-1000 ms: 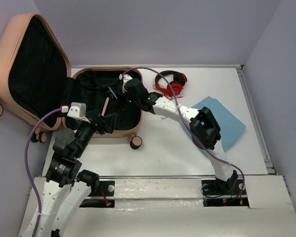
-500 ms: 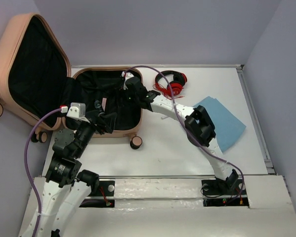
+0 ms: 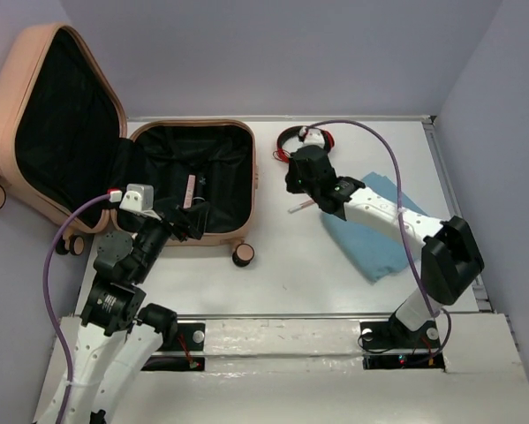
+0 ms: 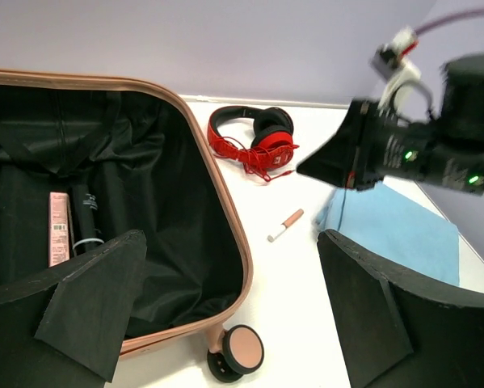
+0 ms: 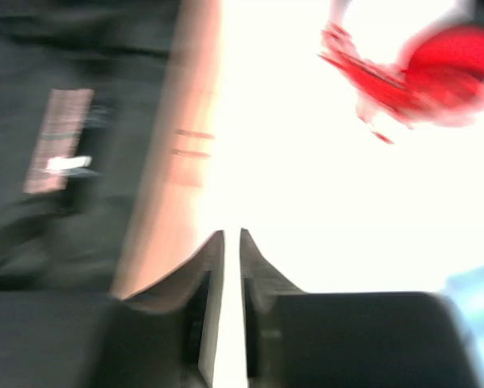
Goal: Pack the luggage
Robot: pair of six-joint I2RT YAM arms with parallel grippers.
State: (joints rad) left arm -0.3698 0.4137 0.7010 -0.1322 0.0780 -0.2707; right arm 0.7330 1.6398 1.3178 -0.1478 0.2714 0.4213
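Observation:
The peach-pink luggage (image 3: 243, 177) lies open at the table's left, with its lid (image 3: 17, 62) standing up at the far left. A pink box (image 3: 189, 190) and a black item lie on its black lining. My left gripper (image 3: 193, 217) is open and empty, hovering at the luggage's near rim (image 4: 229, 218); its midpoint (image 4: 233, 299) sits above the lining. My right gripper (image 3: 292, 181) is shut and empty over the table, right of the luggage. The right wrist view is blurred but shows the narrow slit between its jaws (image 5: 232, 236) beside the rim (image 5: 185, 153).
Red headphones (image 3: 306, 141) with a red cable lie at the back. A small pink-and-white tube (image 3: 299, 206) lies on the table beside a blue cloth (image 3: 379, 234). Both show in the left wrist view: tube (image 4: 284, 225), cloth (image 4: 403, 234). Walls enclose the back and right.
My right arm has pulled out of the luggage and swung right, toward the headphones. The pink box stays on the lining. My left arm has barely moved.

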